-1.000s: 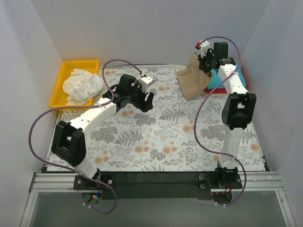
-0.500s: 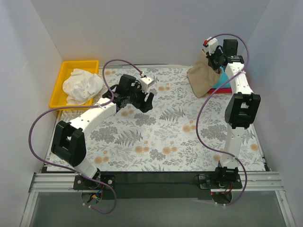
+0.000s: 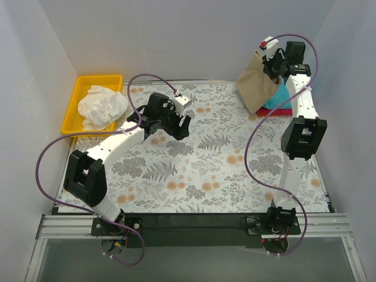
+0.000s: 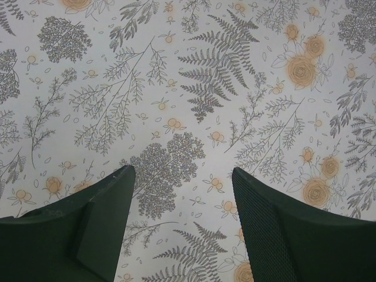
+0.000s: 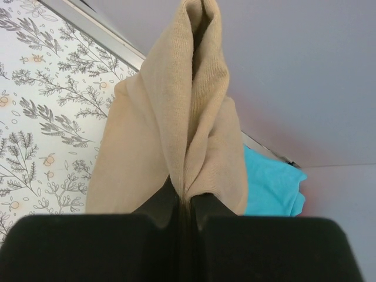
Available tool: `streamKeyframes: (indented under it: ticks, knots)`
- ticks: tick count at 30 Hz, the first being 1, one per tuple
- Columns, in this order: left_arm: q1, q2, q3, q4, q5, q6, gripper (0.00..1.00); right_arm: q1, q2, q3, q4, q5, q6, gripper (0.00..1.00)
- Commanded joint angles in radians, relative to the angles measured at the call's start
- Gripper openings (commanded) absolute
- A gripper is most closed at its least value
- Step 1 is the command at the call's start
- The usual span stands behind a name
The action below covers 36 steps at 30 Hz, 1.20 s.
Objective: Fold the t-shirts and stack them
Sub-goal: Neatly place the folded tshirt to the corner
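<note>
My right claw (image 3: 265, 59), clenched on a bunched fold of the tan t-shirt (image 3: 257, 87), holds it hanging high at the worktop's (image 3: 205, 170) back corner opposite the yellow tray (image 3: 75, 94), probably to lay it on the teal t-shirt (image 3: 282, 97) beneath. My left claw (image 3: 183, 124), released and holding nothing, hovers near the tray. The worktop's middle offers room for spreading the shirt, while the walls crowd the corner.

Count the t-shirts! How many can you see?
4. A tan one hangs from the right gripper, a white one is crumpled in the yellow tray, and a teal one lies on a red-pink one far right. More may be hidden underneath.
</note>
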Motion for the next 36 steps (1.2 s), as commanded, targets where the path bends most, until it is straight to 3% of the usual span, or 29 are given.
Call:
streamKeyframes:
  ticks: [1,15,36]
  knots:
    - [-0.001,-0.006,0.007,-0.012,0.006,0.013,0.62,-0.007,-0.062,0.068,0.074,-0.043,0.018,0.01]
    - [-0.001,0.021,0.025,-0.012,0.014,0.024,0.62,-0.044,-0.07,0.087,0.112,-0.049,0.048,0.01]
    - [-0.001,0.088,0.071,-0.049,0.024,0.004,0.62,-0.168,0.105,0.031,0.198,-0.048,-0.072,0.01]
